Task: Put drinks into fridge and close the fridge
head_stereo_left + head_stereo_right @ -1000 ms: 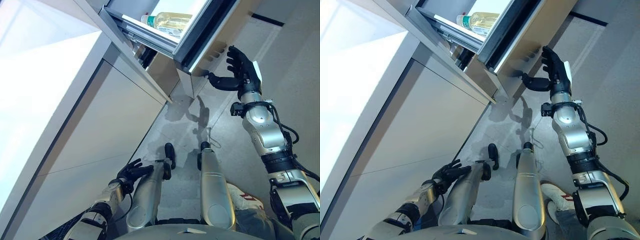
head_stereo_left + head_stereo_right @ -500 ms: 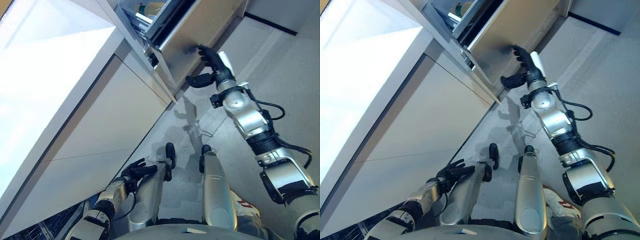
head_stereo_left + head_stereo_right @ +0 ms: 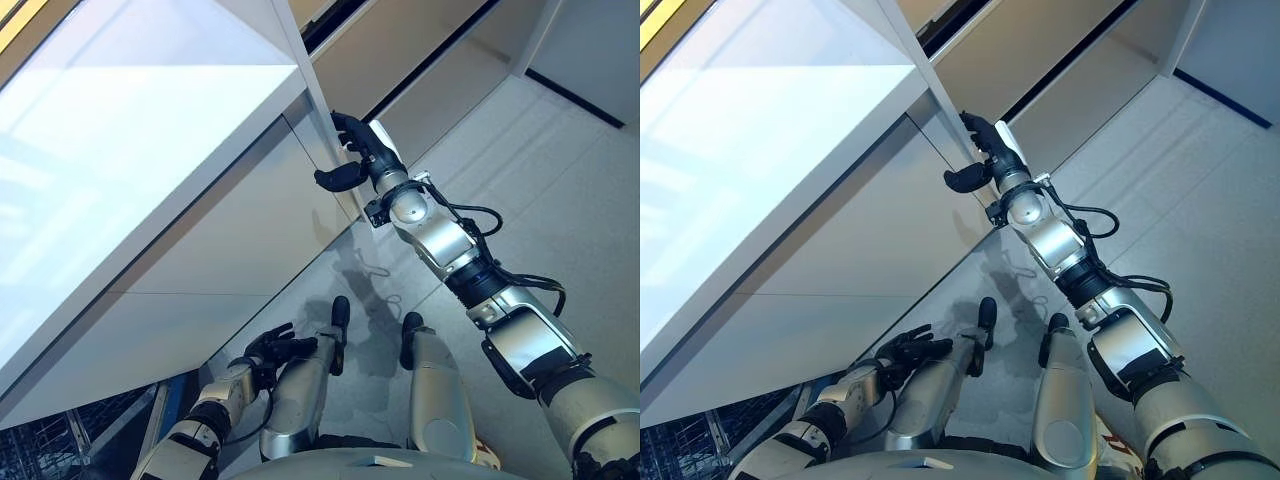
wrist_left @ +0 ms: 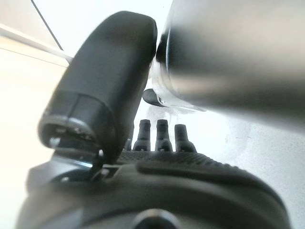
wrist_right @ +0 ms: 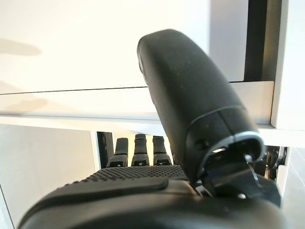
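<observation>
Two robot hands relaxed: right (image 3: 358, 152) open at white cabinet's edge; left (image 3: 268, 347) low.

No text, label, number or sign can be read in any view.
</observation>
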Motion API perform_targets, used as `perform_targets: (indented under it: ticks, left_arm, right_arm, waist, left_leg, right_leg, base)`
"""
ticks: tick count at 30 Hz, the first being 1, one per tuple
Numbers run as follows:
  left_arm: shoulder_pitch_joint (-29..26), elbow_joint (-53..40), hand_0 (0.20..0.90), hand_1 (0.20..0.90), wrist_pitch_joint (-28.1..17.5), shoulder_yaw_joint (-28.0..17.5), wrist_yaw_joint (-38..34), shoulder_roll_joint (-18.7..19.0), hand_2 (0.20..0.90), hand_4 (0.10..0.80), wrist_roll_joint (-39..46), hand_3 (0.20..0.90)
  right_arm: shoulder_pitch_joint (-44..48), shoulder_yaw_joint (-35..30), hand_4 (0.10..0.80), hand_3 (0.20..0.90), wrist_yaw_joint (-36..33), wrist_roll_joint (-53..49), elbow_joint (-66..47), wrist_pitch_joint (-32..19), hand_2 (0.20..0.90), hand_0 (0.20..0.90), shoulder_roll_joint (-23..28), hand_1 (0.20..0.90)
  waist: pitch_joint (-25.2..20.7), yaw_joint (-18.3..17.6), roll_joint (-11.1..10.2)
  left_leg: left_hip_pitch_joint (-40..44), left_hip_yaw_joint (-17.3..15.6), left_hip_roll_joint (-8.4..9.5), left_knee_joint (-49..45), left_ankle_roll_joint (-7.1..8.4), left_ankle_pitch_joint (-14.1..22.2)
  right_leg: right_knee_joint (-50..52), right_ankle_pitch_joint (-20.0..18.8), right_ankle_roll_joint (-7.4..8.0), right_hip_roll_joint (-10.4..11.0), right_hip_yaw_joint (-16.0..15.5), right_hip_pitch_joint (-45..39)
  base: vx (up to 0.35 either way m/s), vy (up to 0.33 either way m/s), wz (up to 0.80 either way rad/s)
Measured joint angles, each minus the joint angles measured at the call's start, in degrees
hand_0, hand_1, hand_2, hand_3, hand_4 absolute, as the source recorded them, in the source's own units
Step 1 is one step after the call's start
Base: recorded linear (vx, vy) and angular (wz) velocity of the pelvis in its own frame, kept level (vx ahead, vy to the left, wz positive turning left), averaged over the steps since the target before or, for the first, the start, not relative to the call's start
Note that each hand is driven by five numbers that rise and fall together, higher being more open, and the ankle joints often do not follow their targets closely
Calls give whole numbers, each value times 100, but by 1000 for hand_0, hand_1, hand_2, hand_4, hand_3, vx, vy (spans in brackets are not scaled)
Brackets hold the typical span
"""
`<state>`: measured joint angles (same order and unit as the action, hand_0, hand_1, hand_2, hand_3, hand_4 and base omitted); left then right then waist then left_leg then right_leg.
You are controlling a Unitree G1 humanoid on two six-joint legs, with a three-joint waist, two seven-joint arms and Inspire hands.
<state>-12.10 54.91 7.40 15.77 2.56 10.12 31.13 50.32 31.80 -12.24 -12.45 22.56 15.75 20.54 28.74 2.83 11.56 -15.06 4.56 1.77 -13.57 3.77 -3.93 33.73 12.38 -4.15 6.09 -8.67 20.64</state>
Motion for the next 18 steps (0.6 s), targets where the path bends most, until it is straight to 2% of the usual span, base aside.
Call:
perform_targets:
  ticks: [2,6,8,11,14,18]
  left_arm:
    - [50,-8,900,900,-13,0,47,-1,900,800,-81,900]
    - [3,-13,900,900,-31,18,40,0,900,800,-422,900]
    - [12,-16,900,900,-30,23,-45,1,900,800,-478,900]
    - [26,-27,900,900,0,18,-248,9,900,800,-655,900]
    - [295,-110,900,900,22,15,-420,112,900,800,-653,900]
    - [939,-394,900,900,37,-101,-617,216,900,800,-657,900]
  right_arm:
    - [0,13,800,900,-54,-41,5,-70,900,900,15,900]
    - [11,21,800,900,-339,-67,-7,-597,900,900,15,900]
    - [-22,2,800,900,-597,-103,-5,-707,900,900,73,900]
    - [-274,-107,800,900,-725,-105,-31,-940,900,900,212,900]
    - [-1048,-499,800,900,-780,-242,-105,-1120,900,900,176,900]
    - [-3011,-1438,800,900,-589,-495,-273,-1590,900,900,-27,900]
  waist:
    - [-3,17,5]
    - [-9,80,11]
    - [-48,140,-5]
    - [-182,133,-70]
    - [-672,129,-354]
    - [-1299,10,-807]
  left_leg:
    - [104,5,-19,20,-17,-12]
    - [319,32,-74,140,16,-39]
    - [447,31,-93,246,13,-39]
    - [584,17,-116,404,7,-47]
    - [760,-85,-182,622,12,-53]
    - [1293,-375,-261,953,-75,59]
  right_leg:
    - [-48,12,-18,-9,-39,-127]
    - [-239,1,-2,-45,-140,-418]
    - [-356,7,-13,-71,-140,-540]
    - [-533,-35,55,-100,-141,-683]
    - [-866,-73,111,-185,-129,-895]
    - [-1494,-143,219,-301,-61,-1513]
  base:
    - [47,-29,7]
    - [35,-29,9]
    - [46,-72,2]
    - [49,-51,-2]
    - [53,13,-2]
    - [4,15,-12]
